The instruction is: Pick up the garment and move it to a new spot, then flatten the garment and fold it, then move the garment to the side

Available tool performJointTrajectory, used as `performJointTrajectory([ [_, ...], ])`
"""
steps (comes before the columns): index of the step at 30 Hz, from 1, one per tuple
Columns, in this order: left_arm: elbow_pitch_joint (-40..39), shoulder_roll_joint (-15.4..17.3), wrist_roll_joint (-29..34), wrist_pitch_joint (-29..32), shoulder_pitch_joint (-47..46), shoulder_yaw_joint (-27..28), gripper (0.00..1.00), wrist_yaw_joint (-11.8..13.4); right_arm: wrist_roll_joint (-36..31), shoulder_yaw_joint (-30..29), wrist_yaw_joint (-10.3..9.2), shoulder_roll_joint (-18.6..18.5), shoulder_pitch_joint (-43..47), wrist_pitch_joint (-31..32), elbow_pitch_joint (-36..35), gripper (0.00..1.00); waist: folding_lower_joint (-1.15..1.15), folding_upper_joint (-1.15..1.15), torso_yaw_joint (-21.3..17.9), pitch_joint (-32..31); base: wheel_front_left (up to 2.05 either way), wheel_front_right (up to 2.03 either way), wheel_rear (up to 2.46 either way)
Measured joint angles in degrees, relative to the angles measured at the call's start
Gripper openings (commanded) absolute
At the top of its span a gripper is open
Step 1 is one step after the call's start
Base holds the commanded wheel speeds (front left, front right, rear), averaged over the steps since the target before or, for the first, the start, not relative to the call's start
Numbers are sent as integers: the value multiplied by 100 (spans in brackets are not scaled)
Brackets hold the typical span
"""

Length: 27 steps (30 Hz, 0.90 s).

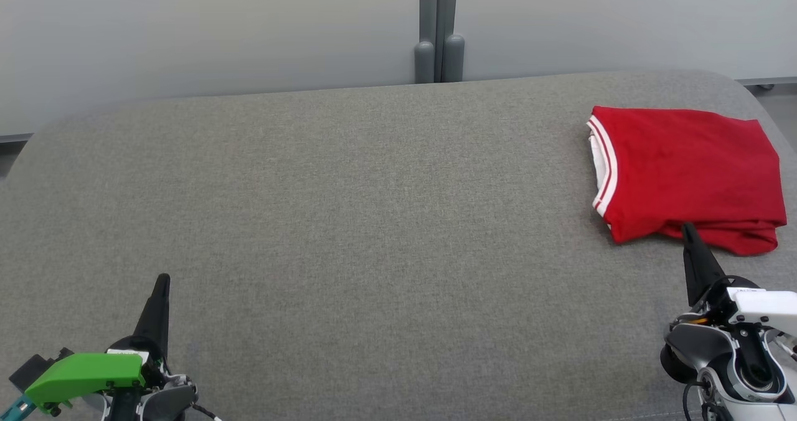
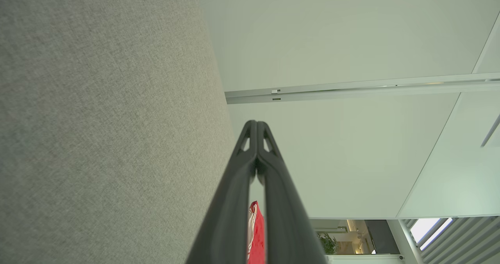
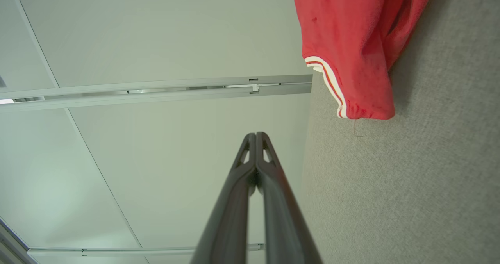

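Red T-shirt (image 1: 691,172) with white-striped trim lies folded in a compact rectangle at the far right of the grey upholstered surface (image 1: 373,222), close to its rounded right edge. At lower left, the left gripper (image 1: 163,279) rests with its two dark fingers pressed together, holding nothing, well apart from the shirt. Across the bare fabric between them, the right gripper (image 1: 687,228), likewise closed and empty, points at the shirt's rumpled near hem. From the head camera its tip seems to meet the cloth, though the right wrist view suggests a gap, so contact is uncertain. With folding apparently done, the danger is a careless sweep by that right arm: the closed tip could snag the loose hem and drag the fold open, or nudge the shirt over the nearby edge.
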Motion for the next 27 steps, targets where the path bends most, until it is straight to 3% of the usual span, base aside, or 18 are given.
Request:
performJointTrajectory([
  [27,3,-1,0,42,-52,9,0,-1,-8,-13,16,13,-2,1,12,0,0,0,0,0,0,0,0],
])
